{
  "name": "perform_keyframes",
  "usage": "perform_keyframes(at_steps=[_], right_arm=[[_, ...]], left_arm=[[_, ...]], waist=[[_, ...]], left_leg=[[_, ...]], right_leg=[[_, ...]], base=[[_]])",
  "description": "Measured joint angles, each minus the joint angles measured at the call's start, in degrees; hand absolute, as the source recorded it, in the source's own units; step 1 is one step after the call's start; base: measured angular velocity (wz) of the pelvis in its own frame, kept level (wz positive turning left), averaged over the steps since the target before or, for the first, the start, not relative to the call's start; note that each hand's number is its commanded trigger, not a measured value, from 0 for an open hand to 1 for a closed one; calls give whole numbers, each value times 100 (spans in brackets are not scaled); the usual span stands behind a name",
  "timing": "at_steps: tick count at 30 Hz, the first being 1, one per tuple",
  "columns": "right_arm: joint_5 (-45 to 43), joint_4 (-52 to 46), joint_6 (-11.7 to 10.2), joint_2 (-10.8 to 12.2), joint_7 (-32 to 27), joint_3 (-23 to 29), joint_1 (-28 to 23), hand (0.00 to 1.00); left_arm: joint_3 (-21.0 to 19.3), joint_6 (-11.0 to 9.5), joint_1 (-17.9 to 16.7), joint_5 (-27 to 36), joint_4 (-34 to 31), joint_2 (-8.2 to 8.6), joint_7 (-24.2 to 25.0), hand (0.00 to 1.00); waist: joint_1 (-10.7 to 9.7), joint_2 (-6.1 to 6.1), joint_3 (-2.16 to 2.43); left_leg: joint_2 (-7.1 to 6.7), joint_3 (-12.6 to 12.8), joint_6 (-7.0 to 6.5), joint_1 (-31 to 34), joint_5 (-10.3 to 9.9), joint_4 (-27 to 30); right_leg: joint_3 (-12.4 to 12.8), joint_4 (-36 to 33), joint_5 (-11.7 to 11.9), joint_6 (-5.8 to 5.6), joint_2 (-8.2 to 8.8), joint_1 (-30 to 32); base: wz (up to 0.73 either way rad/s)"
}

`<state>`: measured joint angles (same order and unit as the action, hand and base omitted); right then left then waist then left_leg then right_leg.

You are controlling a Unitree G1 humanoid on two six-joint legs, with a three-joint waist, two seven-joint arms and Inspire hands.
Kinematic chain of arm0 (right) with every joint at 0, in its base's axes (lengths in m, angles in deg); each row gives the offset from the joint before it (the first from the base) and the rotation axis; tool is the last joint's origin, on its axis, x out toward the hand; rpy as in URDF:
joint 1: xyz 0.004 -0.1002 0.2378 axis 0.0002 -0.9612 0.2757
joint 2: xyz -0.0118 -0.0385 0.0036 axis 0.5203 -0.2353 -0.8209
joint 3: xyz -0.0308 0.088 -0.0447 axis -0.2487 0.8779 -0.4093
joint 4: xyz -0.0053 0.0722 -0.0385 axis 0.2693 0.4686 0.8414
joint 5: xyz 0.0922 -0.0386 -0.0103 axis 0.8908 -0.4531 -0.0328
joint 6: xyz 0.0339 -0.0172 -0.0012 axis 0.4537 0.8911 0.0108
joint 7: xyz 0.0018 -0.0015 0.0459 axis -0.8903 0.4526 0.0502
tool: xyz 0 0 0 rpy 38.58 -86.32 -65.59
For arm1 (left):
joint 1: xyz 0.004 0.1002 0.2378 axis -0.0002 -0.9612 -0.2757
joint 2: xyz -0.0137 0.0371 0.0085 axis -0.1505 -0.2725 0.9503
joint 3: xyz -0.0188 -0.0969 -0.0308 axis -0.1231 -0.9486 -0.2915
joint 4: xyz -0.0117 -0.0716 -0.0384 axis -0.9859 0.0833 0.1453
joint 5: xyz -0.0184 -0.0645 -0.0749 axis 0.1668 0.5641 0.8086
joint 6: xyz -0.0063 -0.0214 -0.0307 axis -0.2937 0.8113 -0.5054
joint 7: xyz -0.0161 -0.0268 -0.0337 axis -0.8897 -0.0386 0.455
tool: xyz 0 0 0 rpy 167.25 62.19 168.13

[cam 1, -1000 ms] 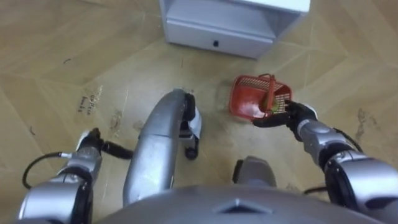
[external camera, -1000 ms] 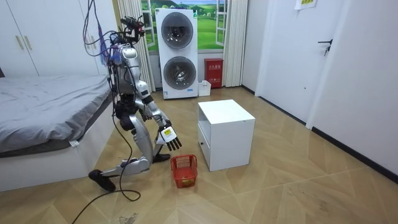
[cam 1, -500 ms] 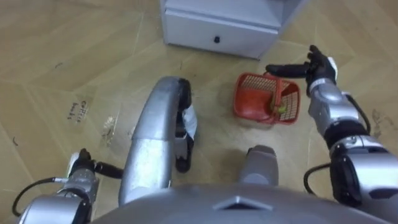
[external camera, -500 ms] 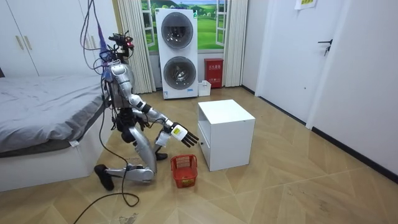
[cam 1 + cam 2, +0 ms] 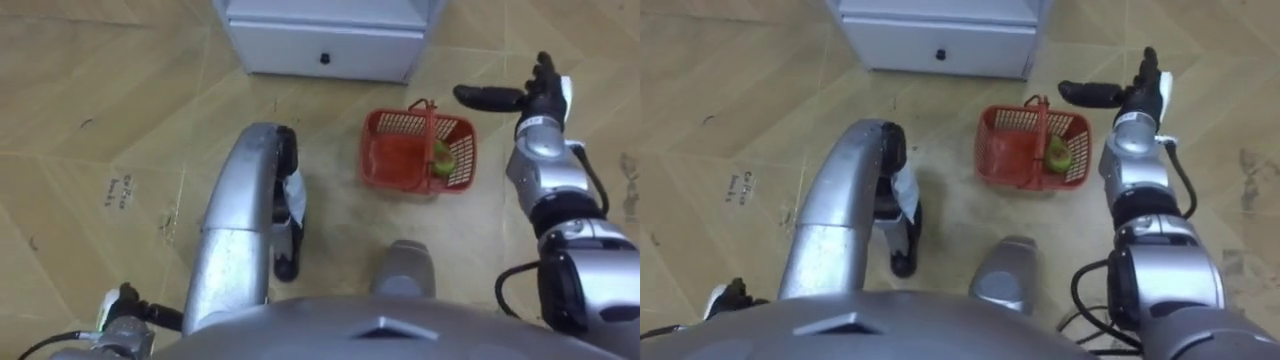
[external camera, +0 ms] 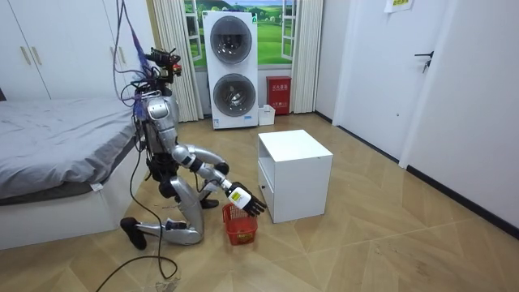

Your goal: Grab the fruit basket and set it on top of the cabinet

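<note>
Fruit basket (image 5: 398,122) sits upright on the wooden floor (image 5: 120,90), just in front of the white cabinet (image 5: 320,40) and a little to the right of its drawer knob (image 5: 323,58). Its thin handle (image 5: 432,130) arches over the top, and a green fruit (image 5: 441,157) lies inside against the wall farthest from the cabinet's knob. The right robot hand (image 5: 538,98) hovers open with straight fingers above the basket's right corner nearest the cabinet, holding nothing and not touching the basket. The left robot hand (image 5: 120,300) shows well away from the cabinet, and it is open. In the room view the robot kneels on the floor between the cabinet and a bed (image 6: 57,154).
</note>
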<state>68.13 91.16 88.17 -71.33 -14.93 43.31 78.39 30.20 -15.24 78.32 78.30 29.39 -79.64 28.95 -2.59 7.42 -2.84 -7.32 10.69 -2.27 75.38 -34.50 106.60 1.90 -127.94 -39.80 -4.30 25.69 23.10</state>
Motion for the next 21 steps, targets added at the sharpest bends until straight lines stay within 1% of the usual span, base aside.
perform_keyframes(at_steps=[2, 3, 4, 7, 11, 14, 15, 16, 18, 19, 21], right_arm=[[131, 1, -4, -129, 5, -132, 1, 0], [192, 2, -13, -231, 12, -210, 2, 0], [213, 2, -24, -280, 15, -263, 2, 0], [283, 12, -25, -303, 100, -304, 2, 0], [280, 11, -25, -301, 146, -360, 21, 0], [321, 65, -25, -323, 215, -480, 20, 0], [372, 116, -25, -355, 255, -526, 27, 0], [397, 164, -24, -361, 300, -538, 42, 0], [405, 165, -24, -364, 311, -630, 59, 0], [403, 167, -24, -361, 320, -731, 59, 0], [399, 166, -24, -359, 364, -784, 59, 0]], left_arm=[[66, -29, 44, 1, -10, 0, 109, 0], [122, -34, 71, 1, -33, 0, 197, 0], [176, -32, 66, 2, -66, -2, 275, 0], [229, -27, 61, 2, -107, -1, 410, 0], [319, -25, 30, 3, -244, -14, 446, 0], [402, -25, -7, 3, -302, -15, 451, 0], [467, -26, -11, 4, -323, -15, 457, 0], [530, -23, -25, 6, -341, -20, 462, 0], [581, -23, -78, 6, -413, -31, 476, 0], [611, -23, -124, 6, -415, -33, 503, 0], [677, -21, -180, 6, -421, -40, 506, 0]], waist=[[-3, -4, 6], [8, -4, 5], [21, -21, 15], [69, 5, 9], [169, -10, 10], [294, -105, -7], [352, -166, -12], [436, -212, -2], [472, -269, -10], [473, -293, 0], [474, -302, -3]], left_leg=[[52, 8, 57, 32, 29, -103], [62, -2, 106, 83, 55, -131], [70, -18, 122, 105, 65, -134], [79, -31, 122, 119, 65, -113], [125, -33, 105, 211, 56, -74], [164, -20, 98, 206, 52, -58], [176, -19, 98, 219, 52, -54], [216, -11, 98, 262, 53, -41], [253, 12, 95, 346, 73, -48], [255, 19, 98, 386, 78, -54], [260, 25, 103, 424, 81, -63]], right_leg=[[1, -60, -11, 15, -21, 129], [0, -98, -17, 22, -32, 210], [4, -114, -24, 18, -50, 243], [31, -126, -32, 3, -76, 289], [85, -186, -34, -2, -120, 411], [125, -214, -36, -2, -138, 426], [138, -224, -36, -2, -150, 447], [196, -260, -36, -2, -180, 522], [236, -302, -51, -14, -179, 625], [256, -311, -51, -14, -174, 702], [264, -315, -52, -14, -174, 764]], base=[[10], [6], [0], [-4], [-4], [-5], [-8], [-10], [-5], [0], [0]])
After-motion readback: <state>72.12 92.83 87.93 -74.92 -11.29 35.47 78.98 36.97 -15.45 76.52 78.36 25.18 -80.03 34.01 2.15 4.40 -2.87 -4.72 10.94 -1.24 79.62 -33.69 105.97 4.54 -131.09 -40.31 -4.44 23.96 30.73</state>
